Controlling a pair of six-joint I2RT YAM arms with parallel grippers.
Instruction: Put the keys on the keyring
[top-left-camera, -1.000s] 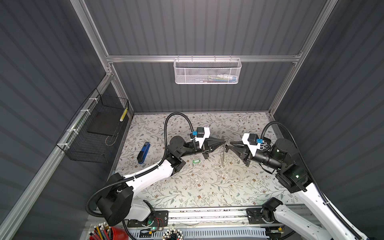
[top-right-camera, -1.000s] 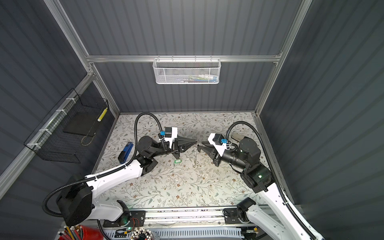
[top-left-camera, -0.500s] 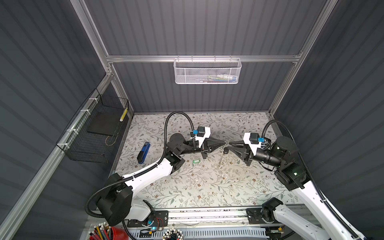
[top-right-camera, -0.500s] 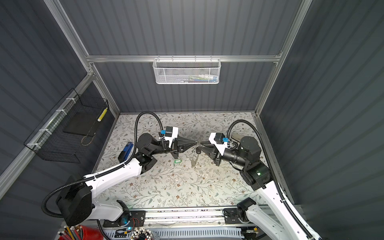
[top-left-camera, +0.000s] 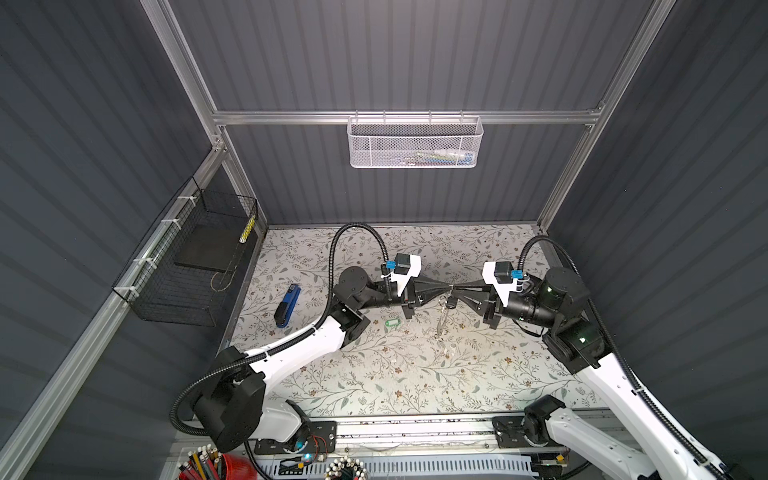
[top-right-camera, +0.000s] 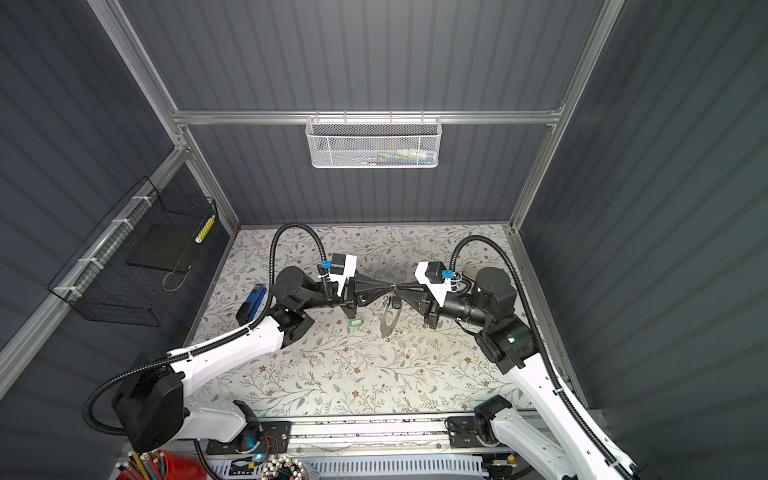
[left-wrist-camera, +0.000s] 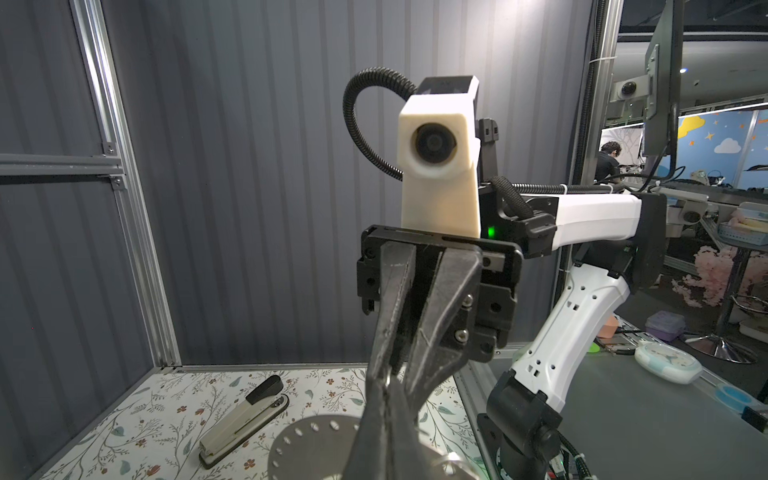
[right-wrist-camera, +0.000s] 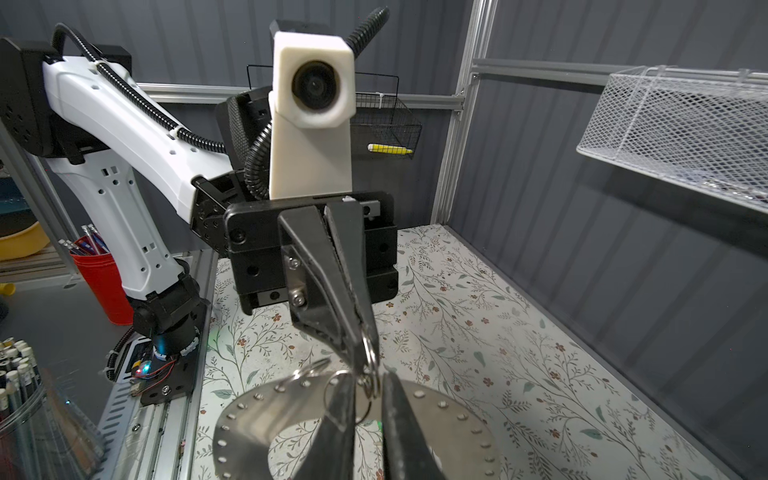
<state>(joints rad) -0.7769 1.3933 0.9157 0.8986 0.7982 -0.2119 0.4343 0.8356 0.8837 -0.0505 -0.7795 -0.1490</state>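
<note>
My left gripper is shut on a small wire ring at the rim of the keyring. The keyring is a flat grey disc with a wide hole, and it hangs edge-down above the table. A black-tagged key dangles beside the disc, just under the fingertips. My right gripper meets the left one tip to tip. Its jaws stand a narrow gap apart around the small ring. The green-tagged key lies on the floral table under the left gripper.
A blue stapler lies at the table's left side. A black wire basket hangs on the left wall and a white mesh basket on the back wall. A red cup of pencils stands at the front left.
The two grippers have come together until their tips meet, with the keyring still hanging from the left one. The right gripper's jaws have narrowed.
</note>
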